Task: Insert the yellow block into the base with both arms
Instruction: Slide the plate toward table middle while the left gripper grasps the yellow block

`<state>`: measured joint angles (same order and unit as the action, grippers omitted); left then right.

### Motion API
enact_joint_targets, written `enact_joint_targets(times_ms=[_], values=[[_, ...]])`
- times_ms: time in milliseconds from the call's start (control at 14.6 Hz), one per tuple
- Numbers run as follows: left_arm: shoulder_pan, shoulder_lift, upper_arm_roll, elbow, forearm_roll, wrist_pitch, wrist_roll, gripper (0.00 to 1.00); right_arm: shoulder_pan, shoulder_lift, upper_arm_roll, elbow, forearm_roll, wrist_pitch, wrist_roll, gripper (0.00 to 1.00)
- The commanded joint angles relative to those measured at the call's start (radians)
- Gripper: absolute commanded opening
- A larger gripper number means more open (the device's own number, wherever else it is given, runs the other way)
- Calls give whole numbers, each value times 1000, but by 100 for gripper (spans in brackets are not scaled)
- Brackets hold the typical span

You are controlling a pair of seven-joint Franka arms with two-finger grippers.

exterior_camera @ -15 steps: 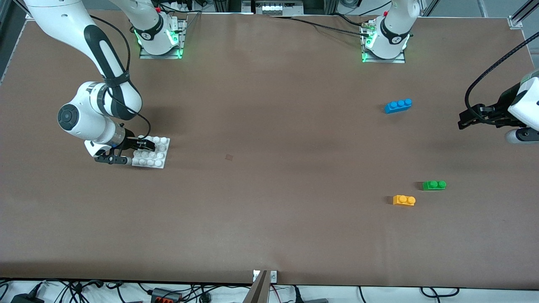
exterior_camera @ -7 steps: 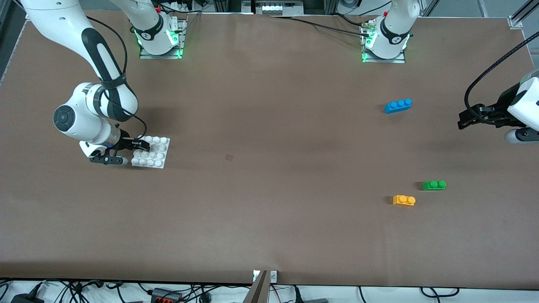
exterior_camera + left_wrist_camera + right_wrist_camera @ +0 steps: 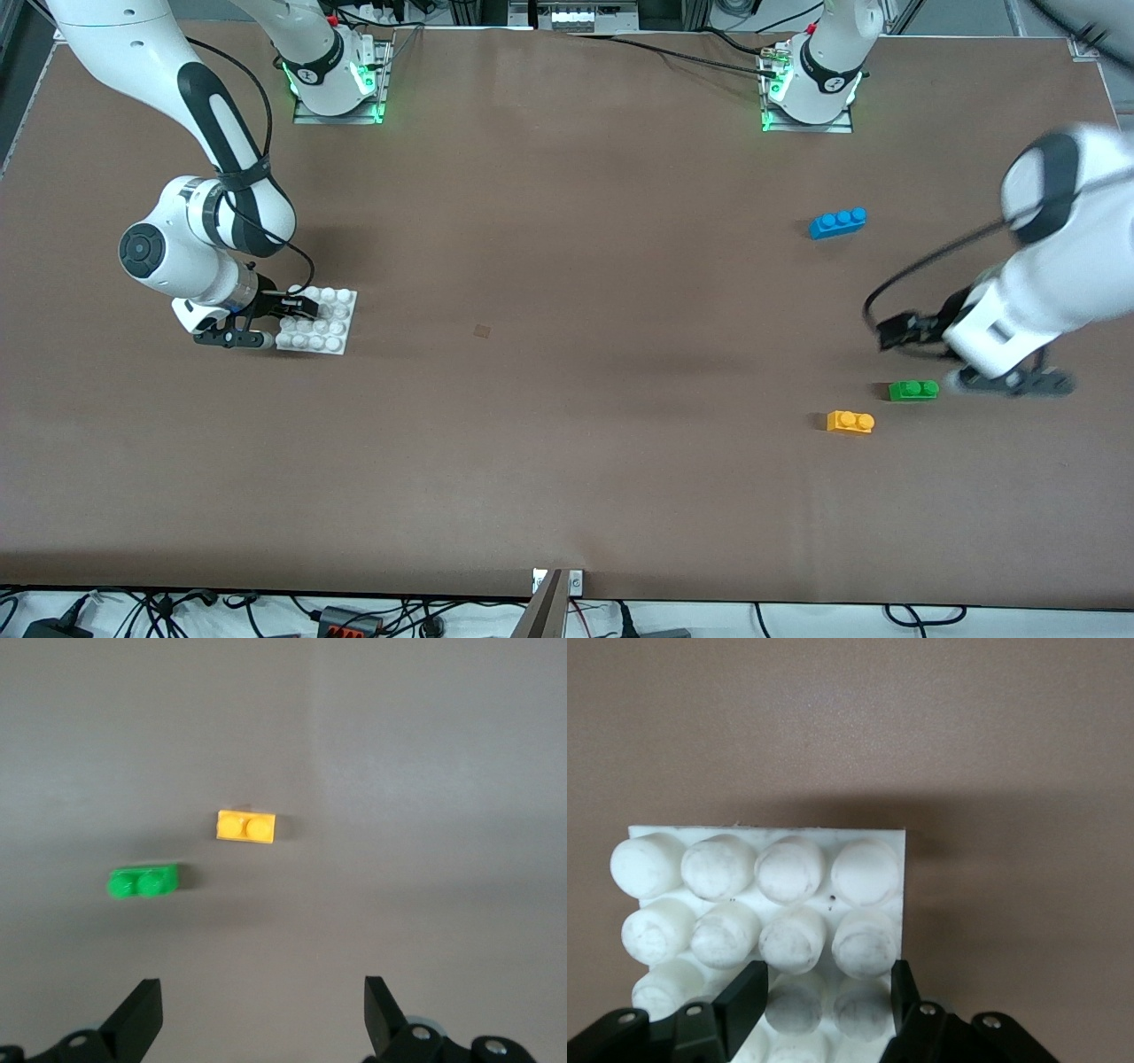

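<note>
Right gripper clenched on the base, fingers gripping across two studs side by side at the plate's edge toward the right arm's end of the table; likely a hold to steady or carry it for the insertion. Base is rigid white plastic, square, with rounded scuffed studs. Left gripper released, jaws wide, hanging over bare table. Yellow block lies ahead of and between those jaws, untouched; green brick just beside it. Both are glossy two-stud bricks.
</note>
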<state>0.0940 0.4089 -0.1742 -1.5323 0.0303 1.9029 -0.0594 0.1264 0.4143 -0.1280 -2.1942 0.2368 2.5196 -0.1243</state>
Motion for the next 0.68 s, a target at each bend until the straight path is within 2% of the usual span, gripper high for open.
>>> enact_joint_targets(times_ms=[0,137,273,410,614], values=[[18,89,1,35,2,82,20,100,19,20,7,2,-10,18,-6,50],[13,139,2,34,3,152,20,100,71,23,7,2,-7,21,11,49],[9,174,1,32,57,185,30,100,96,43,7,5,-4,24,14,48],[4,201,1,26,102,225,114,100,140,46,8,24,-2,13,15,48],[18,241,1,24,102,269,133,100,275,101,8,92,6,13,15,44]])
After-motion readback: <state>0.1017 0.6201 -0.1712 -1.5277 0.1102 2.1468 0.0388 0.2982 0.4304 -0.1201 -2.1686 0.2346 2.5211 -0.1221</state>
